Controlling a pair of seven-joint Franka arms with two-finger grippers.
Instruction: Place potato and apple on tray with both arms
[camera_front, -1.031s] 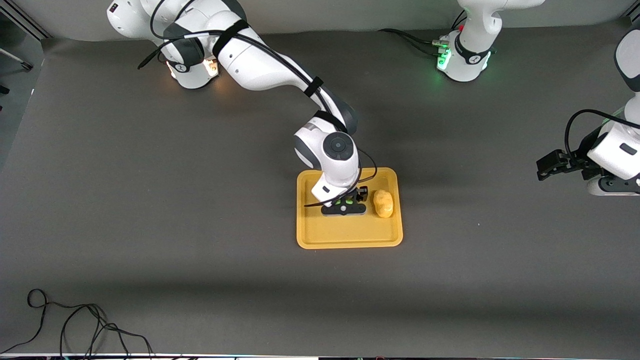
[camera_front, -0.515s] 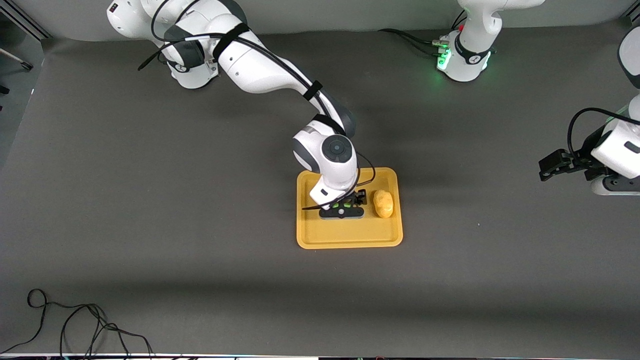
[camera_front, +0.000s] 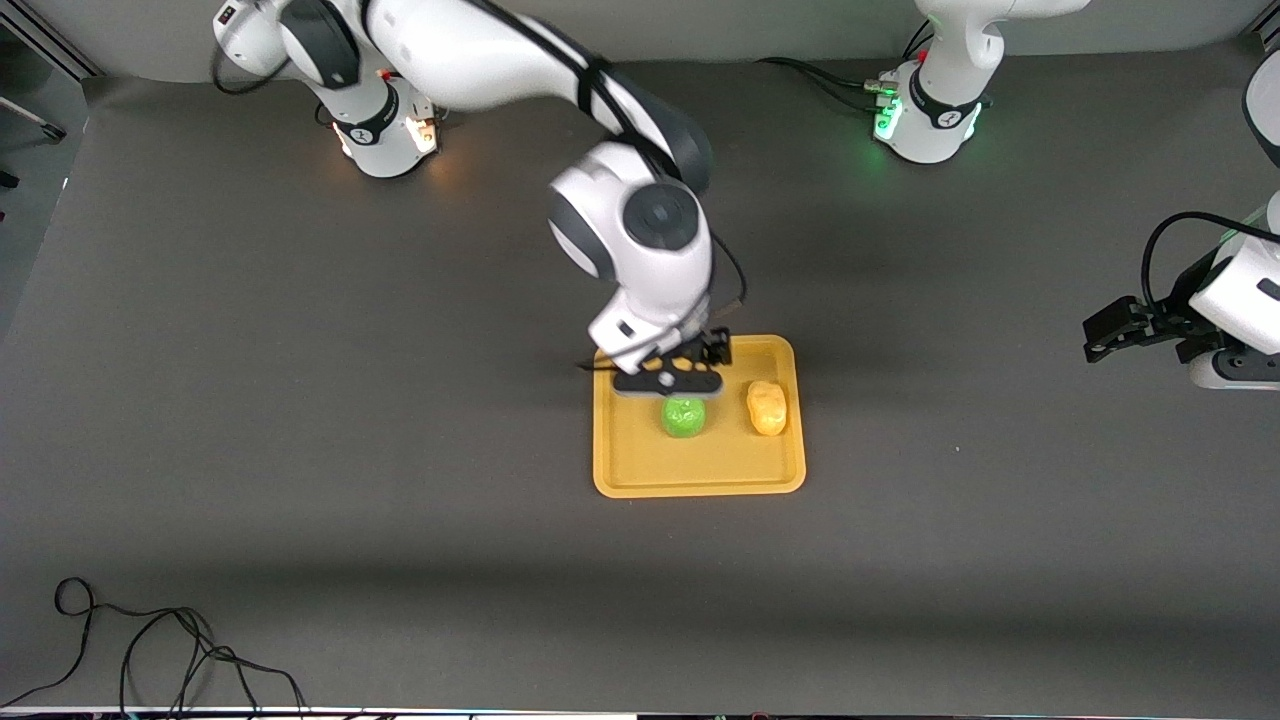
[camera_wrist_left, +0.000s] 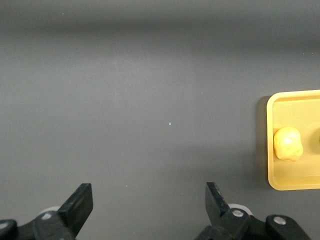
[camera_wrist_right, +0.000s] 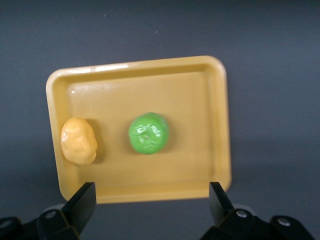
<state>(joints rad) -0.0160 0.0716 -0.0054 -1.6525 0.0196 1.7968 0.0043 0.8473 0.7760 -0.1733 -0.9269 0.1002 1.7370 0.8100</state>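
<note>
Apple (camera_front: 684, 417) & potato (camera_front: 767, 408) on tray (camera_front: 700, 478); right gripper (camera_front: 668, 381) above, fingers spread; left gripper (camera_front: 1105, 331) fingers spread, no writing.

Count: one tray (camera_front: 699, 478), one apple (camera_front: 684, 417) and one potato (camera_front: 767, 408) both lying on it, two arms each with one gripper (right gripper (camera_front: 668, 378), left gripper (camera_front: 1112, 333)), one loose black cable (camera_front: 150, 650) at a table corner.

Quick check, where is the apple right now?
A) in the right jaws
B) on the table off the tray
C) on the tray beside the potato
C: the apple lies on the tray beside the potato, with the right gripper open above the tray.
</note>
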